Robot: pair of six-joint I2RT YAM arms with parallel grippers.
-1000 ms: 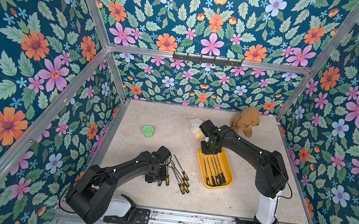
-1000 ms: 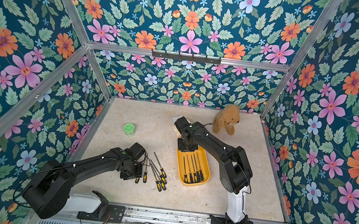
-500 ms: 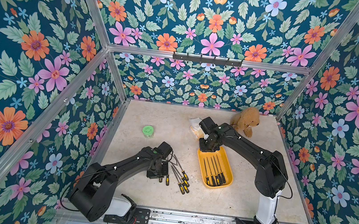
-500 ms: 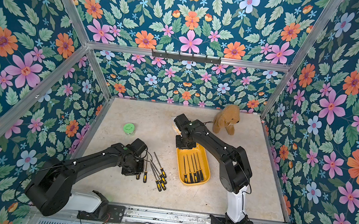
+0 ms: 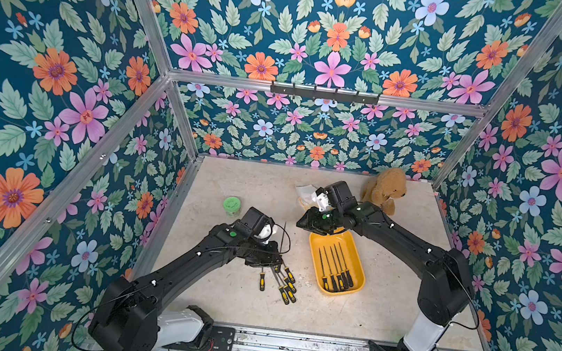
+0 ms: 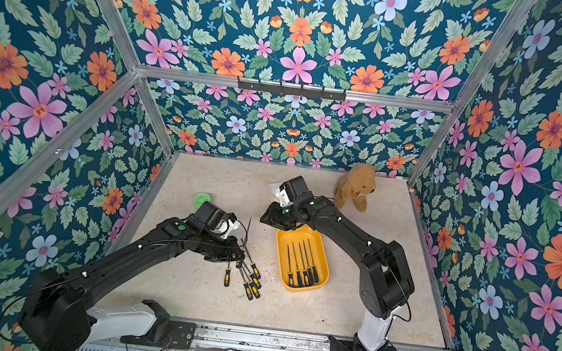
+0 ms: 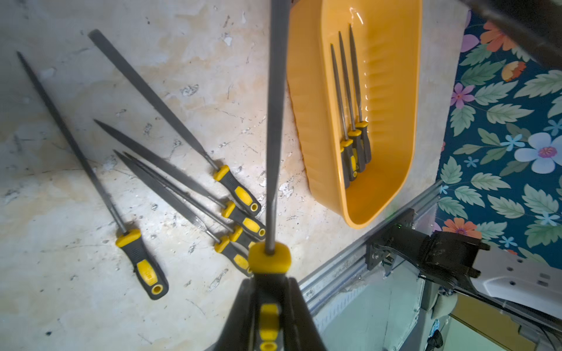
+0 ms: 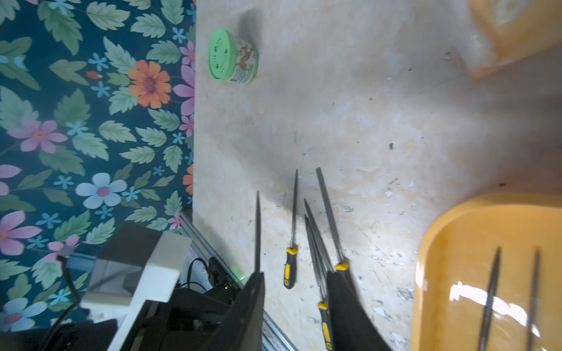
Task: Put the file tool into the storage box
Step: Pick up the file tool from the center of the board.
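The storage box (image 5: pixel 361 278) (image 6: pixel 325 274) is a shallow yellow-orange tray right of centre, with several yellow-and-black-handled files lying in it. My left gripper (image 5: pixel 271 261) (image 7: pixel 269 304) is shut on the handle of one file tool (image 7: pixel 274 121). That file is off the table, its grey blade (image 5: pixel 283 233) pointing toward the back wall. Several loose files (image 5: pixel 283 284) (image 7: pixel 182 182) lie just below it. My right gripper (image 5: pixel 303 221) (image 8: pixel 296 304) hangs open and holds nothing, over the table at the box's far left corner.
A green-lidded jar (image 5: pixel 232 205) stands at the left. A brown plush dog (image 5: pixel 383 192) sits at the back right, and a pale wrapped pack (image 5: pixel 303 192) lies behind the right wrist. The aluminium rail (image 5: pixel 288 341) runs along the front edge.
My left gripper has shut on a file in the pile and raised it, blade tilting up. My right gripper has swung left off the box's far end and opened a little wider.
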